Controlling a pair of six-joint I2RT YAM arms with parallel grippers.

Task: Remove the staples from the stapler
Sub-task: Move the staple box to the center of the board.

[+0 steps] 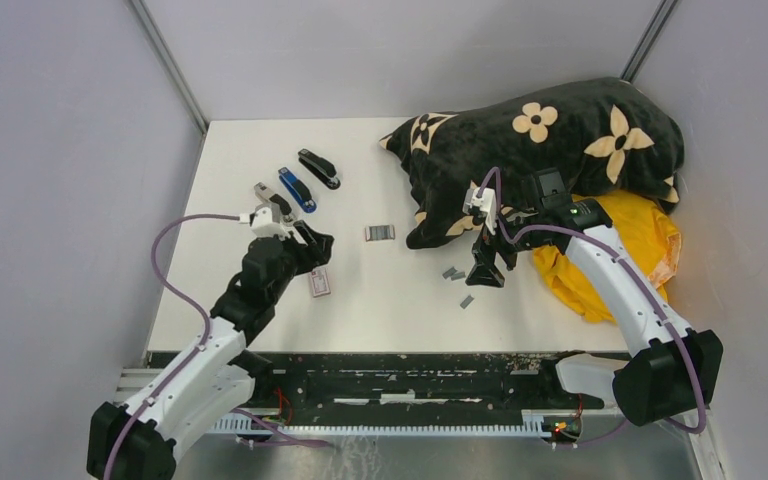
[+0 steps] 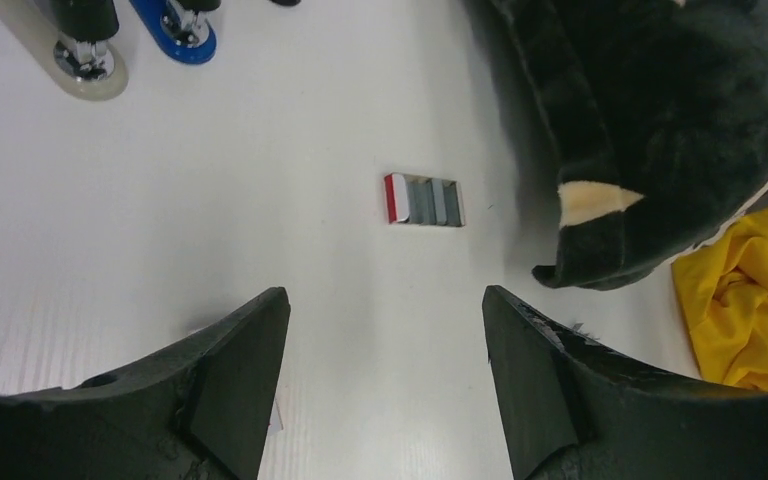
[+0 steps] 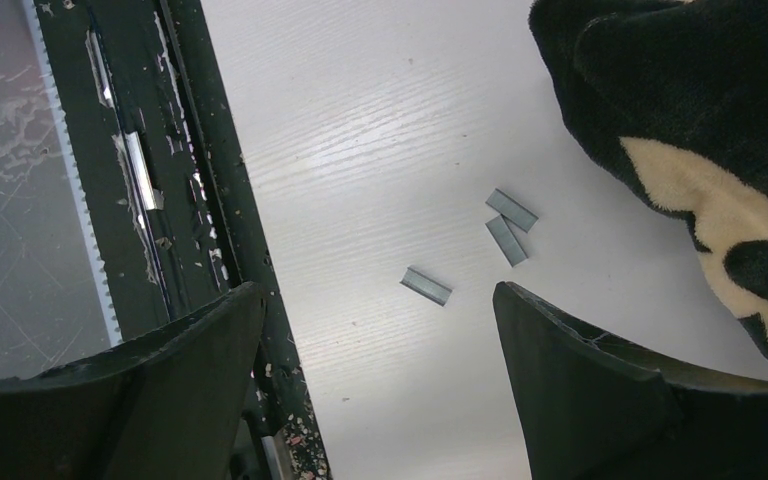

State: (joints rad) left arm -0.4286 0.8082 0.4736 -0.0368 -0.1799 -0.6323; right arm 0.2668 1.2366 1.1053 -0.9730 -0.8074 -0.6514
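Right gripper (image 3: 375, 320) spread wide, empty; three staples (image 3: 427, 286) lie loose on white table (image 1: 400, 310) just ahead of its tips. Left gripper (image 2: 385, 310) wide, empty. Farther: three staplers (image 1: 297, 189), black flowered blanket (image 1: 560, 140), grey walls (image 1: 380, 50).

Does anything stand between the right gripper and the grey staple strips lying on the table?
Nothing visible does. The three short grey metallic staple strips lie on the bare white table below the open right gripper. The black flowered plush cushion sits beside them, not over them.
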